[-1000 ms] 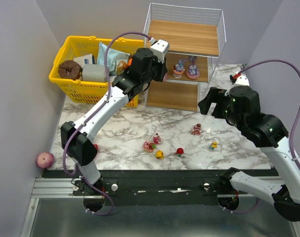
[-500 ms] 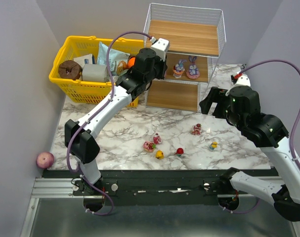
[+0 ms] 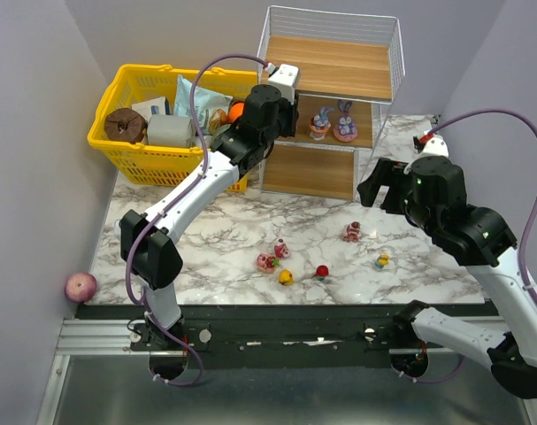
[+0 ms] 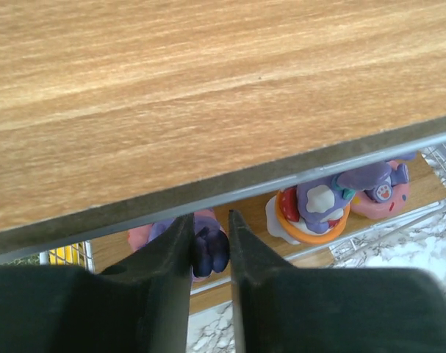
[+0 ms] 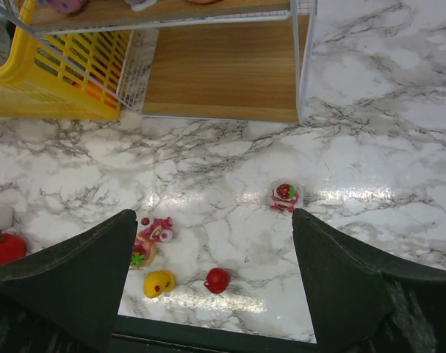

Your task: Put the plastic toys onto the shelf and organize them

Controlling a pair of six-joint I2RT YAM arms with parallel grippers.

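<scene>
The shelf stands at the back of the marble table. My left gripper reaches into its middle tier, under the top board, nearly closed by a purple-pink bunny toy. Two more bunny toys stand on that tier to the right; in the top view they show as a pair of bunnies. Several small toys lie on the table: a strawberry one, a pink pair, a yellow one, a red one and a blue-yellow one. My right gripper hangs open above them.
A yellow basket full of groceries sits left of the shelf, close behind my left arm. A red pepper lies at the table's left side. A pink ball rests off the table's left front corner.
My left arm has pushed deeper into the shelf's middle tier by the bunny toy. The right arm has stayed still.
</scene>
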